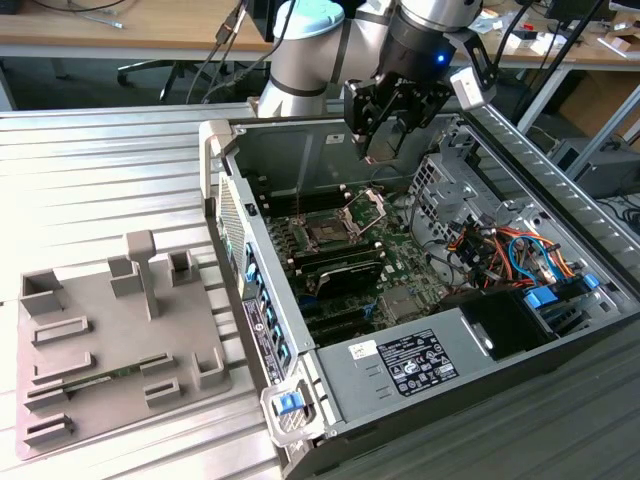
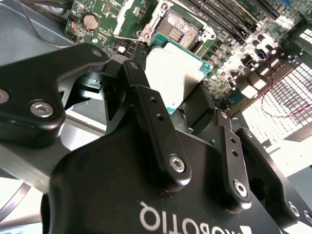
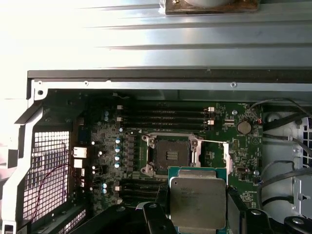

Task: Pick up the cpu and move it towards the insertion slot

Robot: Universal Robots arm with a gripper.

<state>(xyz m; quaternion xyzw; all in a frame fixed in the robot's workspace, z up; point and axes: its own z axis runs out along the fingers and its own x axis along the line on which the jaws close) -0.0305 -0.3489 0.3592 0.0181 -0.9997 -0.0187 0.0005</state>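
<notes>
On the exterior view's left I see the grey tray lying on the ribbed metal table, well apart from the arm. Moving right, the open computer case with the green motherboard inside, and the insertion slot sitting dark and square in its silver frame, bracket raised just beyond it. Above the case hangs my gripper, over the board's far edge, to the right of the slot. In the first wrist view the cpu is clamped between the black fingers, silvery top facing the camera, its edge just overlapping the open slot. The second wrist view agrees: chip pinched at the fingers, the slot just beyond it.
</notes>
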